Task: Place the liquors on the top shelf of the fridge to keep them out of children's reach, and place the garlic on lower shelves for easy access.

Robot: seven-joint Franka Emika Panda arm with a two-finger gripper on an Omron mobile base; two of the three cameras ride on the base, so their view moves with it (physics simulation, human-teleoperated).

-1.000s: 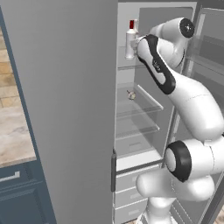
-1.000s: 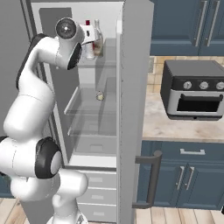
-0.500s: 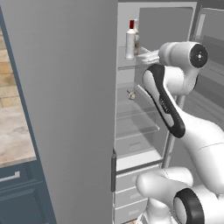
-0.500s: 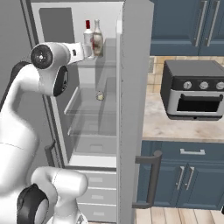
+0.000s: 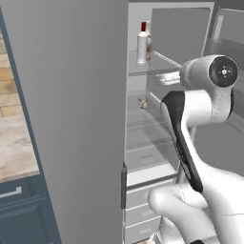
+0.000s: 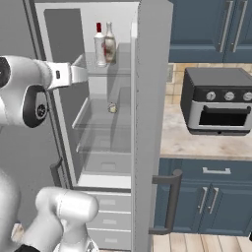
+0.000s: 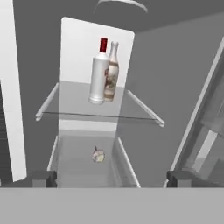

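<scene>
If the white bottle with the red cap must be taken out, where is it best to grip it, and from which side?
Probably around the straight body of the white bottle, below the narrow neck. It stands upright on the top shelf, with the brown bottle close against one side, so come level from the fridge's open front.

Lighting: even, diffuse and rendered, moderately bright, with no single source apparent; the fridge (image 6: 147,74) interior reads flat grey, its back wall palest in the hand view, and shadows are soft and faint. Glare: slight pale sheen along the edges of the top shelf (image 7: 100,114), none elsewhere. Sharpness: all three views soft and low in resolution, the bottles (image 7: 104,72) and garlic (image 7: 98,155) blurred at their outlines, no visible edge distortion.
</scene>
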